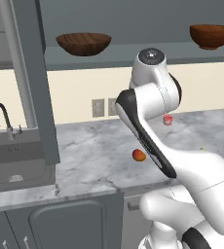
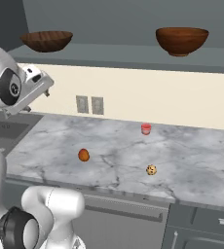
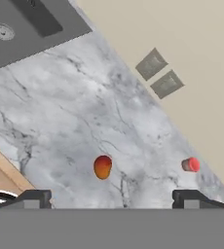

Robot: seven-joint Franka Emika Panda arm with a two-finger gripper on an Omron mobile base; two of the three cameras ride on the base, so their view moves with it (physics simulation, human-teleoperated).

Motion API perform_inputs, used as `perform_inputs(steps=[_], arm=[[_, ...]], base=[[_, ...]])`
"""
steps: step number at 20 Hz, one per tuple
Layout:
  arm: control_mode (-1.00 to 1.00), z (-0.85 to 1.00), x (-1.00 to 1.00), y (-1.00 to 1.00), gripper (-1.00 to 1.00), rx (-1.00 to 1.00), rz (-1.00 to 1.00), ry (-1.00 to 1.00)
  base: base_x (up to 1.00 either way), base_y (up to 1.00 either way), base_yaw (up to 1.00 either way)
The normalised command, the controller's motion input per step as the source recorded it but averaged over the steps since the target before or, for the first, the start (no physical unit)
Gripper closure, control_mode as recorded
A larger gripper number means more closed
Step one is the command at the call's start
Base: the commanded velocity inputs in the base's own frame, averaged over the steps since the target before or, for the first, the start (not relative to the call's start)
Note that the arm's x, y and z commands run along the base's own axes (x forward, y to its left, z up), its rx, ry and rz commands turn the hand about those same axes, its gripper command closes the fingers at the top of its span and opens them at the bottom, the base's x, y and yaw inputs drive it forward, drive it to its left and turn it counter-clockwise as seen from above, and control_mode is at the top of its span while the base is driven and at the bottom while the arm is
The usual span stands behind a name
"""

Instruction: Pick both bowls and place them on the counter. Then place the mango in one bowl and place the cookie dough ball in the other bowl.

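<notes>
Bowls [image 2: 182,40] shelved, mango [image 3: 102,167] on counter [image 2: 114,146] — claw [image 3: 112,198] wide

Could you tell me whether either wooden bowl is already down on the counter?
No, the dark brown bowl and the reddish-brown bowl both sit on the shelf above the counter.

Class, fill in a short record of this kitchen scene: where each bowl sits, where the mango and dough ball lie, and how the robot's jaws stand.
dark bowl: on the shelf above the counter, left
reddish bowl: same shelf, right
mango: on the counter, in no bowl
dough ball: on the counter, right of the mango
red cup: near the wall
gripper: jaws open, empty, high up, left of the mango
</notes>
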Motion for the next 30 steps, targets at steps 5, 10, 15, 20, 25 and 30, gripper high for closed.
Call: perform_inputs(steps=[5, 10, 15, 20, 25, 30], arm=[[-1.0, 0.61, -0.06, 0.12, -1.0, -0.18, 0.26, -0.09], [-1.0, 0.08, -0.13, 0.0, -1.0, 0.0, 0.21, -0.23], [-1.0, 0.48, -0.02, 0.01, -1.0, -0.02, 0.14, -0.26], [-1.0, 0.46, 0.12, 0.07, -1.0, -0.02, 0.02, -0.09], [-1.0, 0.53, 0.42, 0.27, -1.0, -0.07, 0.0, 0.0], [-1.0, 0.43, 0.48, 0.3, -1.0, -0.06, 0.0, 0.0]], base=[[0.0, 0.0, 0.0], [0.0, 0.0, 0.0], [0.0, 0.0, 0.0], [0.0, 0.0, 0.0], [0.0, 0.0, 0.0], [0.0, 0.0, 0.0]])
